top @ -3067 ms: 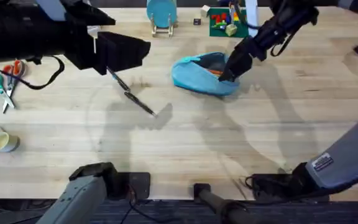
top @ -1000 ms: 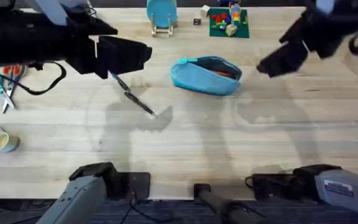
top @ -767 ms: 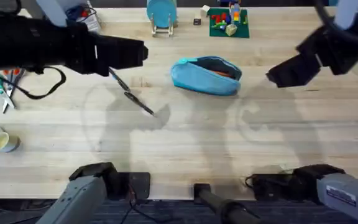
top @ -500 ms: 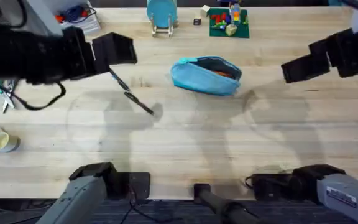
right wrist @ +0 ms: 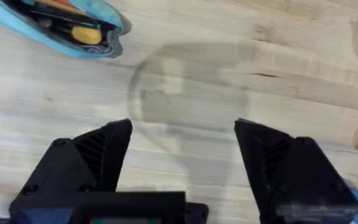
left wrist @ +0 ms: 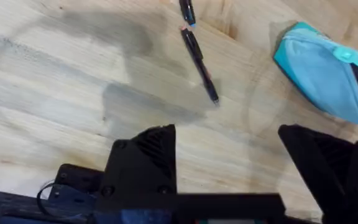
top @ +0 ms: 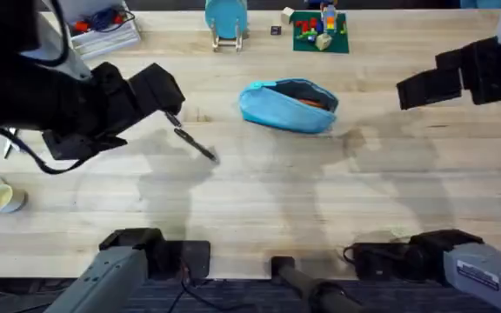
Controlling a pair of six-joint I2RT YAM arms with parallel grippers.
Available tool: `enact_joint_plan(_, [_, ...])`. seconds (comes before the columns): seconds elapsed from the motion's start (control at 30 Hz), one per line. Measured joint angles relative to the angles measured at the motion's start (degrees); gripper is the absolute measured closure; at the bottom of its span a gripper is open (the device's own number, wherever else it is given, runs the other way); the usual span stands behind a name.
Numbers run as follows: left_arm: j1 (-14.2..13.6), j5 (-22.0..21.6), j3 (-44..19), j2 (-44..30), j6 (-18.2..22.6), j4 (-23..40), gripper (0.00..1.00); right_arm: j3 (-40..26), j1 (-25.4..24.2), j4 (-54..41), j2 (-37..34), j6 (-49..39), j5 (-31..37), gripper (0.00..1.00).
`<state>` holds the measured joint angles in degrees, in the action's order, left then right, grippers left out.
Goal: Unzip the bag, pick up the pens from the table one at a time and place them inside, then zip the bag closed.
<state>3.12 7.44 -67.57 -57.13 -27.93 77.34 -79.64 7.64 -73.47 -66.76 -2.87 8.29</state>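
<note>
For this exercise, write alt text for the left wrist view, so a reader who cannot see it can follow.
Two dark pens lie end to end on the wooden table, untouched, with the left gripper hovering above, its jaws spread wide and empty. A light blue bag lies on the table beside the pens.

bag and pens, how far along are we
Done: the bag lies unzipped, items visible inside. In hand: nothing; the left gripper hovers open near the two pens on the table, and the right gripper is open too. Left: both pens, then zipping.
</note>
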Motion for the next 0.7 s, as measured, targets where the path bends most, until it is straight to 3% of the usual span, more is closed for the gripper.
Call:
enact_joint_plan(0.23, [-6.2,-4.3,0.0,-4.1,-4.5,0.0,0.006,0.0,0.0,-0.6,0.0,-1.5,-6.4,0.003])
enact_joint_plan(0.5, [-6.8,-4.4,0.0,-13.5,-18.4,-0.2,0.007,0.0,0.0,-1.3,0.0,-10.2,-18.1,0.004])
enact_joint_plan(0.7, [-7.4,-3.8,0.0,-20.7,-23.7,-1.8,0.007,0.0,0.0,-1.4,0.0,-12.8,-21.3,0.004])
